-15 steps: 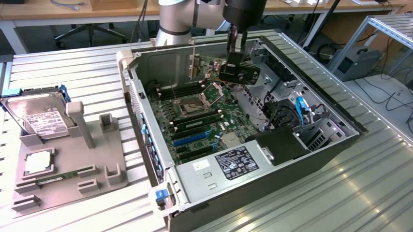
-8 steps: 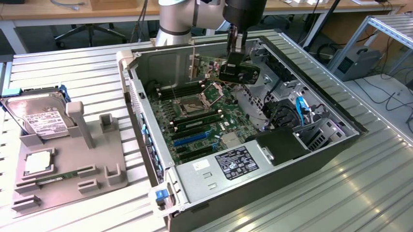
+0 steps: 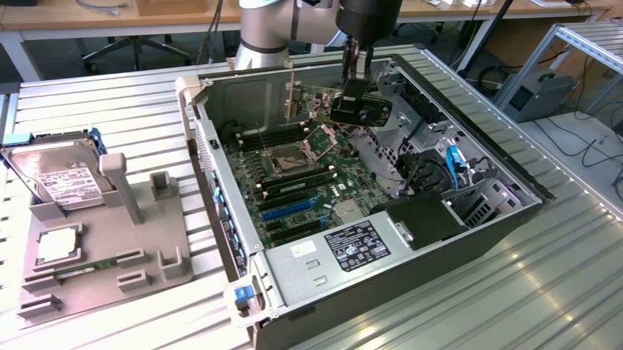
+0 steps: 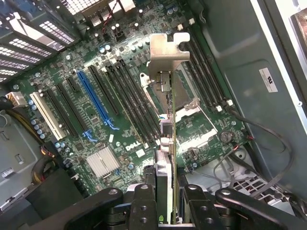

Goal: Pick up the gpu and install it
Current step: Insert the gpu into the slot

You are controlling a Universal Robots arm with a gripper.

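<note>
The gpu [image 4: 165, 139] hangs edge-on in my gripper [image 4: 165, 191], which is shut on the card's near end. Its silver metal bracket [image 4: 167, 52] is at the far end, over the motherboard [image 4: 96, 143] near the empty processor socket [image 4: 192, 100]. The card is above the board and sits in no slot; the long black slots and the blue slot [image 4: 96, 98] lie off to one side of it. In the exterior view my gripper [image 3: 358, 109] hovers inside the open computer case [image 3: 233, 240], over the far part of the motherboard [image 3: 302, 175].
On the exterior view's left a grey fixture [image 3: 98, 248] carries a silver hard drive with a white label [image 3: 63, 182], a square chip [image 3: 57, 244] and a narrow green memory stick [image 3: 87, 267]. Cables [image 4: 268, 139], a heatsink [image 4: 103, 163] and drive cages [image 3: 457, 189] crowd the case.
</note>
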